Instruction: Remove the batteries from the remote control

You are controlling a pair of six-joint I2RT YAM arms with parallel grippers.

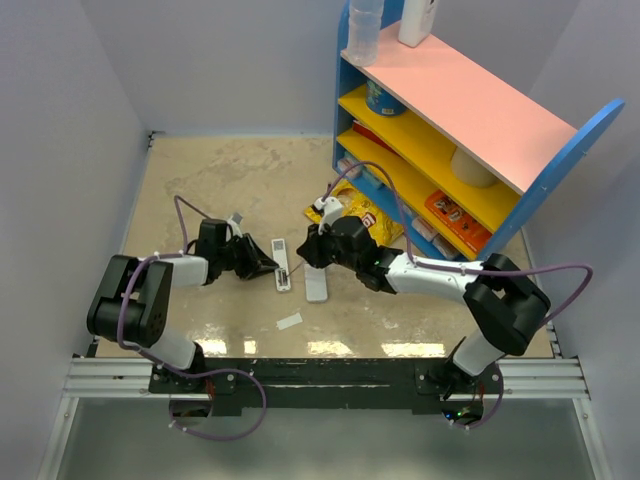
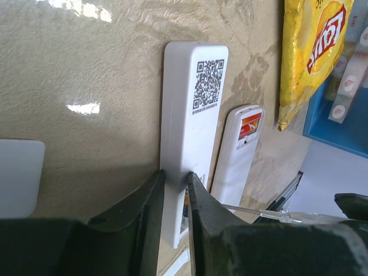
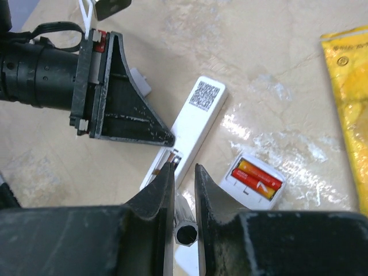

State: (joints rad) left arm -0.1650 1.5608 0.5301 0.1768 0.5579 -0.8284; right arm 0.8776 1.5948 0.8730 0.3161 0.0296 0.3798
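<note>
So, room first: the desk is boxed in by walls at the left and back, and the blue shelf unit takes the far right corner. A yellow chip bag lies at its foot, close to my right wrist. There's bare surface behind my left arm and along the near edge, where a small white scrap lies. The middle is tight, since both my tips meet over the remote control, a narrow white bar with a QR code. Another white device lies just to its right, back up, its far end hidden under my right arm from above. The wrist views show its compartment open with batteries sitting in it side by side. A white piece at the left edge of my left wrist view is cut off, no clue what it is. My left end effector is nearly closed, just a slim slit, right over the bar's near end. I honestly can't tell if it's pinching the bar or just pressing on it. My right end effector is clamped on a grey stick, which points at that same end of the bar.
</note>
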